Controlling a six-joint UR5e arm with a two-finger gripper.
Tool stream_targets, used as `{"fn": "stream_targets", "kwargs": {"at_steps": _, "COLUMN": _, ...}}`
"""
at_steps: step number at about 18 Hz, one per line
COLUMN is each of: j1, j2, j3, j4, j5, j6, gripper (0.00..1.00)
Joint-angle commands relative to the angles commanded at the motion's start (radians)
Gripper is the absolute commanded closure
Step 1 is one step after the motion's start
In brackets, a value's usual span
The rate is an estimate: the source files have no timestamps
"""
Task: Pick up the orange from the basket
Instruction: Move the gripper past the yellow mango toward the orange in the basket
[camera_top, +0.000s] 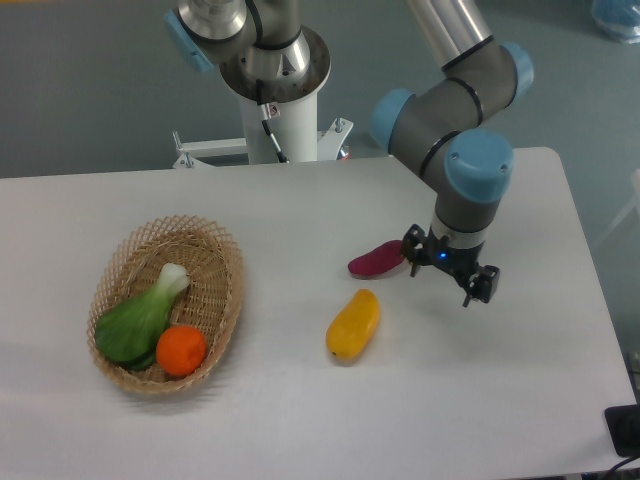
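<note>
the orange (181, 351) sits in the basket (221, 248), down at the basket's near end, pressed right up against a green leafy vegetable (139, 317) with a pale stalk that lies beside it and points toward the basket's far end. the basket itself rests on the left part of the tabletop (300, 210), closer to the far edge than the near one.

over on the right half, the gripper (446, 272) hangs from the arm (459, 110) above the tabletop, well apart from the basket. its two dark fingers (480, 284) are spread with a clear gap between them, and there's nothing in that gap. a small blue light glows on the gripper body.

just beside the gripper, on its left, lies a purple-red elongated vegetable (376, 259), its right tip by the nearer finger; whether they touch, can't tell from here. toward the near edge from that, around the middle of the tabletop, a yellow elongated fruit (352, 324) lies tilted on its side, clear of everything else.
</note>
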Motion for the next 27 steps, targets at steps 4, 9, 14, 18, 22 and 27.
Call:
{"fn": "stream_targets", "kwargs": {"at_steps": 4, "j1": -0.031, "j2": -0.002, "j3": 0.012, "j4": 0.000, "j5": -0.002, "j6": -0.080, "gripper": 0.00}}
{"fn": "stream_targets", "kwargs": {"at_steps": 9, "j1": -0.069, "j2": -0.003, "j3": 0.031, "j4": -0.002, "j5": -0.089, "j6": -0.188, "gripper": 0.00}}
{"fn": "stream_targets", "kwargs": {"at_steps": 14, "j1": -0.126, "j2": -0.003, "j3": 0.057, "j4": -0.003, "j5": -0.132, "j6": -0.274, "gripper": 0.00}}
{"fn": "stream_targets", "kwargs": {"at_steps": 18, "j1": -0.198, "j2": -0.002, "j3": 0.058, "j4": -0.003, "j5": -0.144, "j6": -0.356, "gripper": 0.00}}
{"fn": "stream_targets", "kwargs": {"at_steps": 22, "j1": -0.279, "j2": 0.000, "j3": 0.061, "j4": -0.002, "j5": -0.150, "j6": -0.437, "gripper": 0.00}}
{"fn": "stream_targets", "kwargs": {"at_steps": 27, "j1": -0.400, "j2": -0.003, "j3": 0.069, "j4": -0.002, "j5": -0.152, "j6": -0.544, "gripper": 0.00}}
